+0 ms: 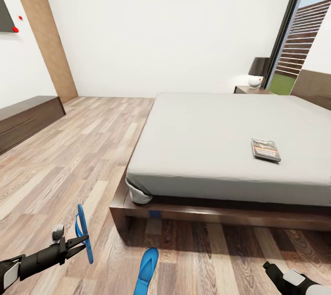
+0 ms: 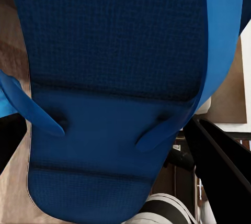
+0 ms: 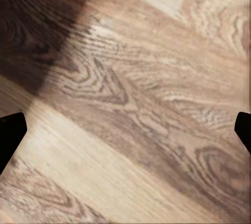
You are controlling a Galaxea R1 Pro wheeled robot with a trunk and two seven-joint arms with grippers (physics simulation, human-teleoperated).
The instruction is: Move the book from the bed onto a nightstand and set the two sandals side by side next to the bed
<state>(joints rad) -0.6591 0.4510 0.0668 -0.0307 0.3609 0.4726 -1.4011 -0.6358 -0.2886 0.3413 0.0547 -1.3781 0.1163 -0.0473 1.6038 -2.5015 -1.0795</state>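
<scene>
Left pincer (image 1: 82, 241) grips a bright blue, oval-soled sandal (image 1: 83, 233).

book (image 1: 265, 149): thin dark paperback, orange band, flat on the pale mattress of the bed (image 1: 220, 138), right of centre in the head view, near the side edge. one blue sandal (image 1: 84, 234) on edge, off the floor, lower left of the frame; second sandal (image 1: 147, 265) flat on the wood floor, bottom centre. nightstand (image 1: 250, 89) beyond the bed, upper right.
</scene>
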